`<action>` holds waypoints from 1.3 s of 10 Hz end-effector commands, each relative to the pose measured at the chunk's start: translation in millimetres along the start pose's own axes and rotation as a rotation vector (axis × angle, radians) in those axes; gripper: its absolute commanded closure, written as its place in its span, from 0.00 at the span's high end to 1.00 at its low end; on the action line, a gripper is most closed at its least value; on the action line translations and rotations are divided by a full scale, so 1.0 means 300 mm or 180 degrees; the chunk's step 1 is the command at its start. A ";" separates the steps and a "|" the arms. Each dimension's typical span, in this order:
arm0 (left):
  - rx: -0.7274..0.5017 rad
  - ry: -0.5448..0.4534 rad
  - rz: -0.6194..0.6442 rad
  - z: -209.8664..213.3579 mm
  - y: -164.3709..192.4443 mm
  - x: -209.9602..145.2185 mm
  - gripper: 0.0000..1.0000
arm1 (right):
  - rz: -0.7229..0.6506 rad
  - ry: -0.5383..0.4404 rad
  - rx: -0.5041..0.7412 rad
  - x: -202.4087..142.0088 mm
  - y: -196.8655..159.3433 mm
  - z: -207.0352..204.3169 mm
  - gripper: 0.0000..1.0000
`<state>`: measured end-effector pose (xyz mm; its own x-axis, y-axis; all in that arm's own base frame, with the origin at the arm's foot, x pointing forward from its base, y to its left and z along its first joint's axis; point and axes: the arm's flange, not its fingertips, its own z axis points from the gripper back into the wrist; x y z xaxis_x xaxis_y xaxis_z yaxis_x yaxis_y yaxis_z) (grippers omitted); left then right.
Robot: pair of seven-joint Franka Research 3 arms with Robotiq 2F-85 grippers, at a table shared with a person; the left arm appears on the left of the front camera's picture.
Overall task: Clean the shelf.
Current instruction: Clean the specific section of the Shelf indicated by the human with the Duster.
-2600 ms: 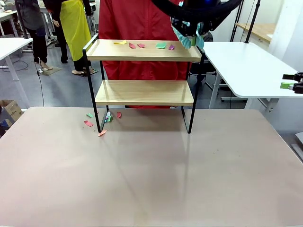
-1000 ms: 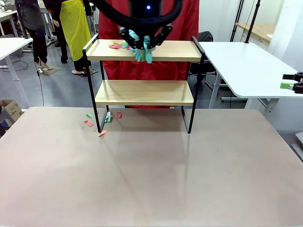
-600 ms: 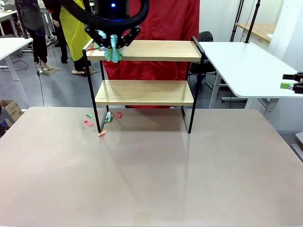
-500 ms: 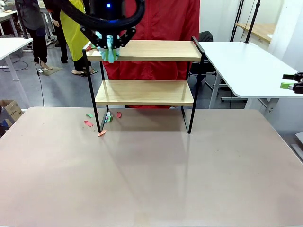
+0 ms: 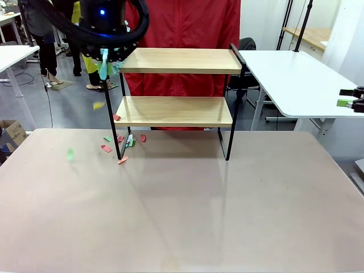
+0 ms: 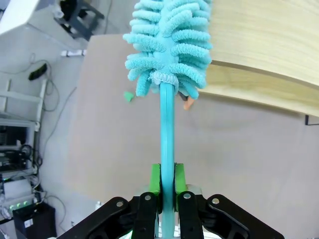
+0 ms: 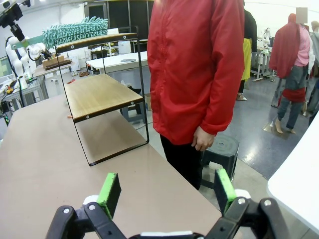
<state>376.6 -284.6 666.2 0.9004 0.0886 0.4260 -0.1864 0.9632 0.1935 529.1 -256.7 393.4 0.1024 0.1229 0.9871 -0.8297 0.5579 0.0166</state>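
Your left gripper (image 6: 167, 180) was clamped tight on the teal handle of the duster (image 6: 167, 45), handle in line with the fingers and the fluffy head out front. In the front view the duster head (image 5: 104, 67) sat just off the left end of the shelf's (image 5: 176, 60) top board. So the shelf lay to the robot's right of the tool, long axis left-right across the table (image 5: 199, 216).

The left arm was right at the shelf. The right gripper (image 7: 167, 191) was well apart at the right edge, jaws spread wide and holding nothing.

The shelf stood at the far side of the table, in front of a person in a red jacket (image 5: 182, 23).

Both boards looked bare. One red bit was at the lower board's left edge; I couldn't tell if it was on the board or falling. A yellow scrap (image 5: 98, 105) and a green one (image 5: 70, 153) looked airborne left of the shelf. More paper scraps (image 5: 107, 148) lay on the table by the left legs.

My read: any next pass would have to run rightward along the boards.

No brand, label or writing was readable.
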 end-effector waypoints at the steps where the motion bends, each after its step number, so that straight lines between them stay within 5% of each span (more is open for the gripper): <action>1: 0.0284 -0.0158 0.0131 0.034 0.061 -0.054 0.13 | -0.0018 0.0053 -0.0033 0.025 0.004 -0.008 1.00; 5: 0.0384 -0.0422 0.0192 0.102 0.050 -0.086 0.13 | -0.0018 0.0053 -0.0033 0.025 0.004 -0.008 1.00; 6: 0.0035 -0.0486 0.0185 0.111 0.034 -0.088 0.13 | -0.0018 0.0053 -0.0033 0.025 0.004 -0.008 1.00; 7: 0.0330 -0.0301 0.0096 0.108 0.046 -0.082 0.13 | -0.0018 0.0053 -0.0033 0.025 0.004 -0.008 1.00; 9: 0.0330 -0.0301 0.0096 0.108 0.046 -0.082 0.13 | -0.0018 0.0053 -0.0033 0.025 0.004 -0.008 1.00; 13: -0.0160 -0.0668 -0.0052 0.143 0.034 -0.060 0.13 | -0.0018 0.0053 -0.0033 0.025 0.004 -0.008 1.00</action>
<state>343.4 -298.3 698.8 0.8100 0.0549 0.5838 -0.1977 0.9629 0.1837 529.0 -256.8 393.4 0.1024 0.1228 0.9871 -0.8296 0.5582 0.0166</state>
